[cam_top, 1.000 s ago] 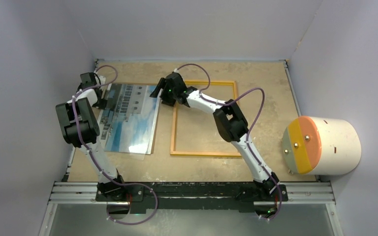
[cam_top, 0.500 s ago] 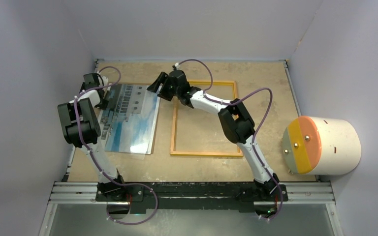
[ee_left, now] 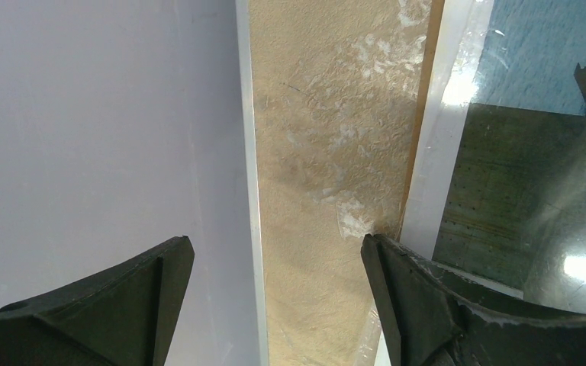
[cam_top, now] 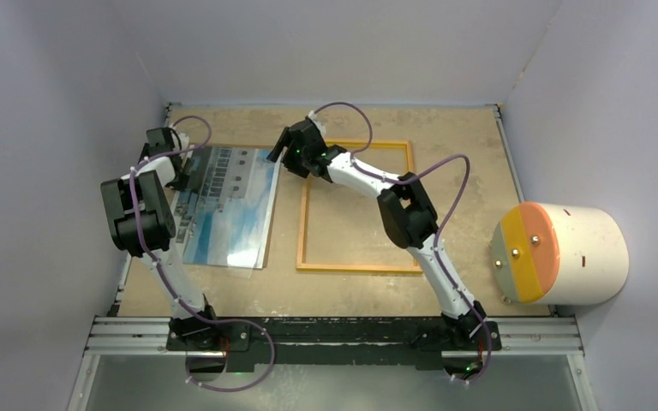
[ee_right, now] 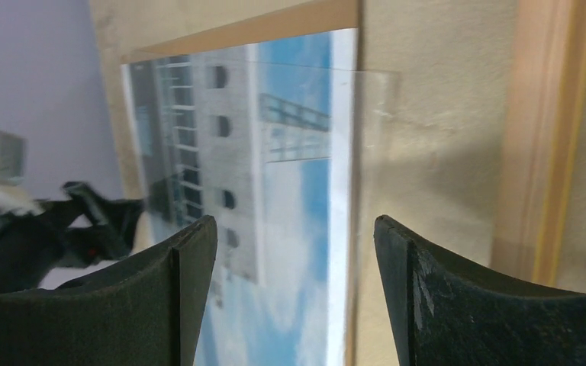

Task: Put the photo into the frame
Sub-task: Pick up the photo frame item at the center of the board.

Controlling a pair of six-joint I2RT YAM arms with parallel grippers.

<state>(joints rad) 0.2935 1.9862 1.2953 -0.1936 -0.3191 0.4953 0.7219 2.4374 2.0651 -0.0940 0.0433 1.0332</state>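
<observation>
One photo (cam_top: 227, 201) lay beside one yellow frame (cam_top: 357, 267), not touching it; the left gripper (ee_left: 275, 263) and right gripper (ee_right: 294, 229), two altogether, gaped wide, holding nothing.

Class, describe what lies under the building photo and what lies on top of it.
Under the photo lies a brown board; only a strip past the photo's edges shows, the rest is covered. On top lies a clear sheet, shifted so it overhangs one edge.
</observation>
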